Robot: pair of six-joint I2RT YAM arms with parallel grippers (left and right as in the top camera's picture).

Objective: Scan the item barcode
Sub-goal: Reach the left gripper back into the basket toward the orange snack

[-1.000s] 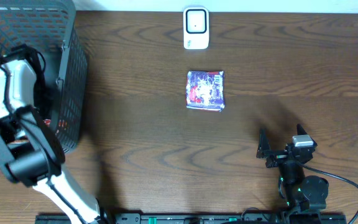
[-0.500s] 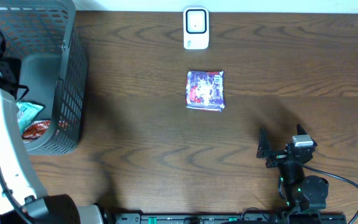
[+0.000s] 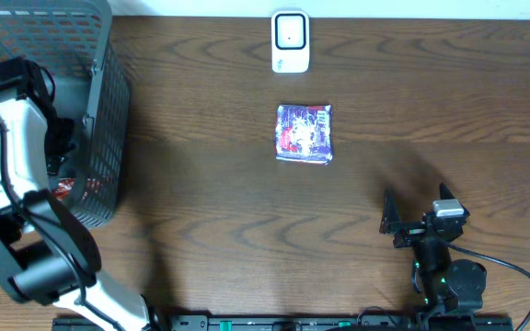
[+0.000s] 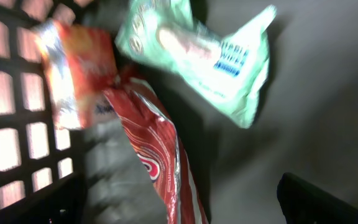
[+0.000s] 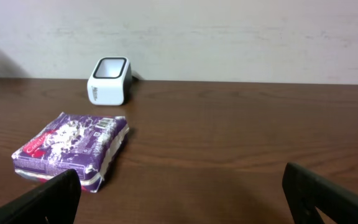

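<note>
Overhead shows the purple packet [image 3: 304, 133] lying flat mid-surface, near the white scanner [image 3: 290, 41] but not touching it. Left tool [image 4: 179, 186] is down inside the grey basket [image 3: 109, 110], fingers spread wide above a red packet [image 4: 154, 149] and a green packet [image 4: 204, 56], gripping nothing. Right tool [image 5: 180, 180] is spread wide too, empty, facing the purple packet.

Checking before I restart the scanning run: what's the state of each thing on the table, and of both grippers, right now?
Basket: upright, packets inside.
Green packet: in the basket, not gripped.
Red packet: in the basket, not gripped.
Purple packet: flat on the table, untouched.
Scanner: upright at the far edge, nothing over it.
Left gripper: open, empty, inside the basket.
Right gripper: open, empty, near the front edge.
</note>
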